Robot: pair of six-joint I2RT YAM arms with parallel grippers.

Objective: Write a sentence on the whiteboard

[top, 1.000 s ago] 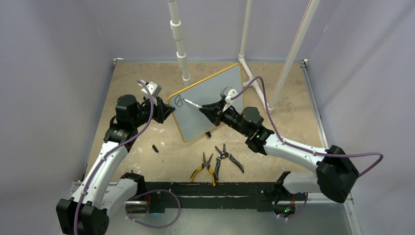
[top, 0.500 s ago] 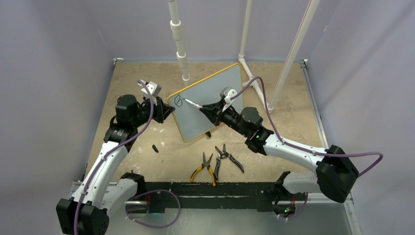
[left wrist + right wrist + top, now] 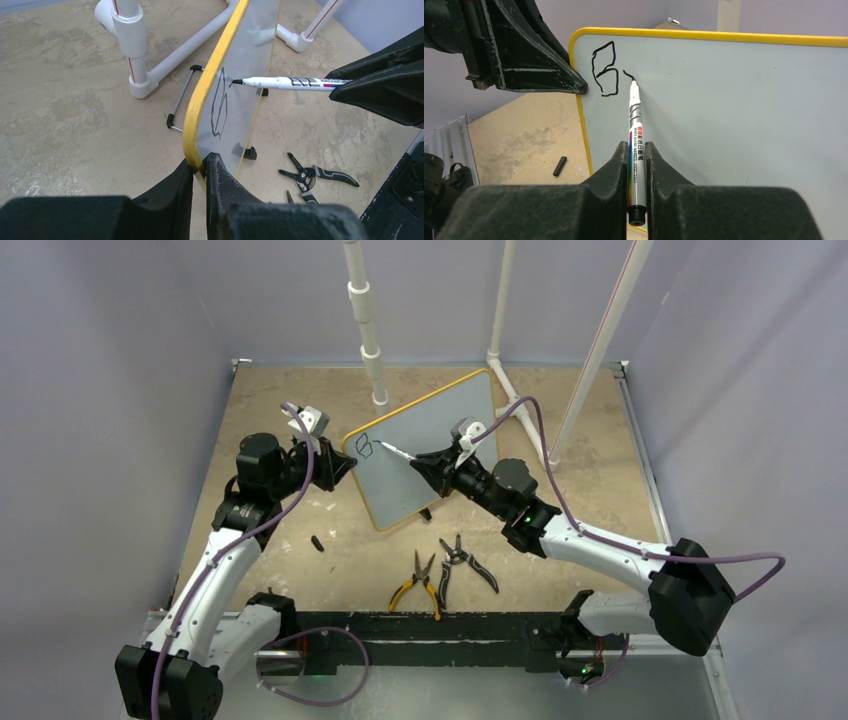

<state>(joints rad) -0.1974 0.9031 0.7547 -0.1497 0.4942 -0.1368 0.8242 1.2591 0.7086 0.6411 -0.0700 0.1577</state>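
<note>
Two sentence marks (image 3: 608,70), hard to read edge-on; L fingers (image 3: 226,192) clamp whiteboard (image 3: 430,445) rim, R fingers (image 3: 611,175) grip marker (image 3: 636,132).

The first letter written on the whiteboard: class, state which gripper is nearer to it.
Left. The left gripper clamps the whiteboard at its rim, right beside the letter; the right gripper sits back off the board, its marker bridging the gap towards it.
</note>
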